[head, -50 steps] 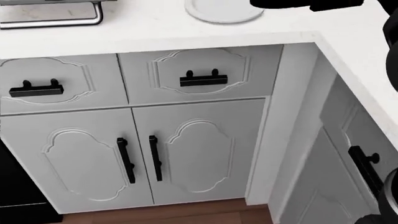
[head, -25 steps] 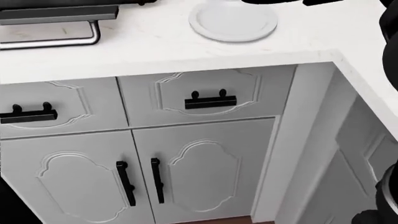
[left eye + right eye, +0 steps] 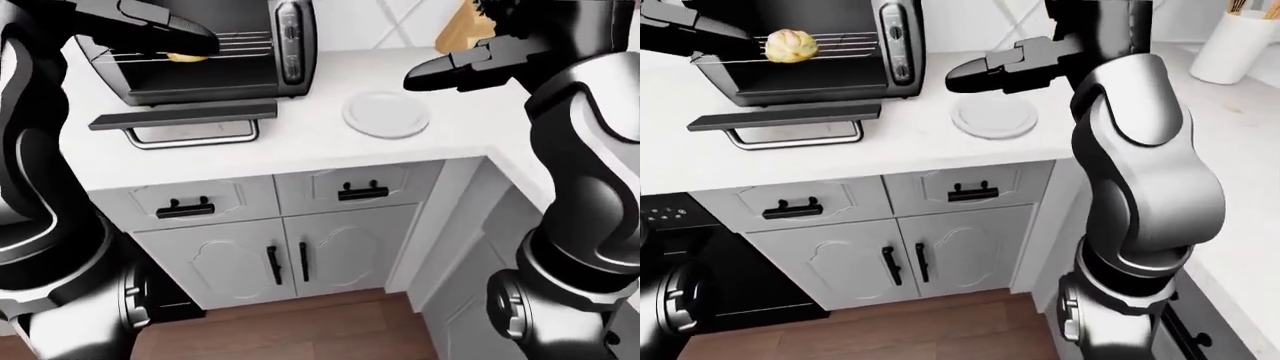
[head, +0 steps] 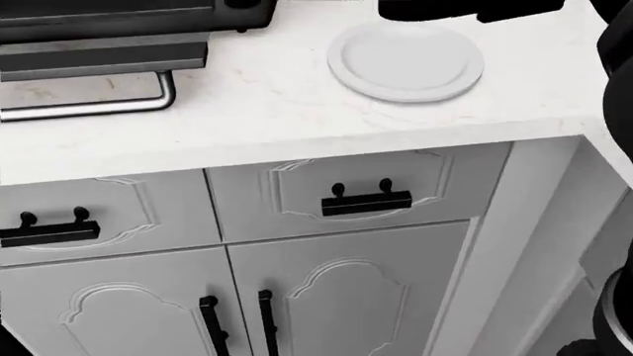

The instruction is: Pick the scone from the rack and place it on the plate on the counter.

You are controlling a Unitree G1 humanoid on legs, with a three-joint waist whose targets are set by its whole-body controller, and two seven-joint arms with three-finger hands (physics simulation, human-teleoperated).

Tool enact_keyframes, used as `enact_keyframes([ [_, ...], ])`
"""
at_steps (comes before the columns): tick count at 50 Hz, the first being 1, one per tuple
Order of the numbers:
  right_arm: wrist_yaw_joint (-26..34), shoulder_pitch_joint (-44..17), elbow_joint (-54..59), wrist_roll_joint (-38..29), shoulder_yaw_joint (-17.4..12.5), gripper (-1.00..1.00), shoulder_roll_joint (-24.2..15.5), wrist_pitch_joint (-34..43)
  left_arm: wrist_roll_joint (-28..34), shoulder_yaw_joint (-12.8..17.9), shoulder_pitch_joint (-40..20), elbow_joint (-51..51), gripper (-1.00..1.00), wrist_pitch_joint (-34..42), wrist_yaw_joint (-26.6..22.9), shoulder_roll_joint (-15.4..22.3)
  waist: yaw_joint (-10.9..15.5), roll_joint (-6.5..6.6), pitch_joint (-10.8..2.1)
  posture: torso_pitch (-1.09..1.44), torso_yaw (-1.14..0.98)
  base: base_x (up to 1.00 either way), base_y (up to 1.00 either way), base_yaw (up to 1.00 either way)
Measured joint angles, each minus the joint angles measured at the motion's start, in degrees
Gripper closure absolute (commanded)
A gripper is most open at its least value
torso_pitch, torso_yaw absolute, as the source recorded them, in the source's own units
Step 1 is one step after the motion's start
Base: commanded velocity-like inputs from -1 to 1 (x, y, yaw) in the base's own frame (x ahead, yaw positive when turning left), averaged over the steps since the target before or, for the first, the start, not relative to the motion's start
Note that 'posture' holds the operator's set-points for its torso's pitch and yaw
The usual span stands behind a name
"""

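Observation:
The scone, round and pale yellow, lies on the wire rack inside the open toaster oven. My left hand is held up in front of me, well short of the oven, fingers straight and open, holding nothing. The white plate sits empty on the white counter, to the right of the oven. My right hand hovers open in front of me, not yet over the plate.
The oven's door hangs open over the counter with its metal handle sticking out. A knife block and a white utensil holder stand at the right. The counter turns a corner at the right. Cabinets with black handles are below.
The head view has shifted: the counter, plate and oven door slid down and grew larger, so the camera moved up or nearer. Nothing has been taken hold of.

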Motion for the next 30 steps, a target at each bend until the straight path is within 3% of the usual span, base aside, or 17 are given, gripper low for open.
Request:
enact_keyframes([
  [3, 0.12, -0.22, 0.17, -0.12, 0.09, -1.00, 0.05, -0.29, 0.14, -0.01, -0.75, 0.71, -1.00, -0.18, -0.07, 0.20, 0.41, -2.59, -0.21, 0.00, 0.00, 0.11, 0.16, 0.00],
  [5, 0.15, 0.35, 0.45, -0.27, -0.24, -1.00, -0.14, -0.44, 0.18, -0.52, -0.74, 0.66, -1.00, -0.16, -0.14, -0.27, -0.24, -1.71, 0.19, 0.00, 0.00, 0.12, 0.15, 0.00],
  [9, -0.14, 0.90, 1.92, -0.82, -0.56, -1.00, 0.15, 0.22, -0.33, -1.73, -0.76, 1.26, -1.00, 0.21, -0.88, -0.56, -0.28, -1.99, -0.19, 0.00, 0.00, 0.11, 0.15, 0.00],
  [13, -0.02, 0.19, 0.74, -0.56, -0.54, -1.00, 0.18, -0.20, 0.13, -0.94, -1.35, 0.84, -1.00, -0.22, -0.81, -0.27, -0.12, 0.18, 0.01, 0.00, 0.00, 0.11, 0.15, 0.00],
  [16, -0.12, 0.25, 0.24, -0.50, -0.94, -1.00, -0.08, -0.67, 0.34, -0.97, -1.39, 0.62, -1.00, -0.85, -0.75, -0.35, -0.82, 3.33, -0.10, 0.00, 0.00, 0.11, 0.00, 0.20],
  [17, -0.18, 0.24, 0.25, -0.54, -0.83, -1.00, 0.17, -0.81, 0.38, -0.82, -1.32, 0.78, -1.00, -0.95, -0.77, -0.10, -0.51, 3.77, -0.19, 0.00, 0.00, 0.11, 0.00, 0.23],
  [21, 0.33, 1.35, 0.98, 0.20, 0.97, -1.00, 0.95, -0.48, 1.04, 0.13, 0.27, 2.11, -1.00, -0.08, -0.50, -0.09, 0.64, 2.50, 0.19, 0.00, 0.00, 0.11, 0.00, 0.32],
  [26, 0.25, 0.89, 0.25, 0.23, 0.07, -1.00, 0.54, -0.82, 1.09, -0.01, -0.52, 1.19, -1.00, -0.29, -0.58, 0.14, 0.59, -0.38, 0.22, 0.00, 0.00, 0.12, 0.05, 0.29],
  [29, 0.10, 0.54, -0.64, 0.92, -0.10, -1.00, 0.78, -0.44, 1.37, 0.51, -1.15, 1.04, -1.00, -0.70, -0.39, 0.37, 0.93, -3.72, 0.21, 0.00, 0.00, 0.11, 0.23, 0.00],
  [30, 0.05, 0.97, -0.80, 0.97, -0.20, -1.00, 0.37, -0.56, 1.45, 0.28, -0.99, 0.75, -1.00, -0.95, -0.32, -0.08, 0.29, -3.49, 0.13, 0.00, 0.00, 0.12, 0.20, 0.00],
])
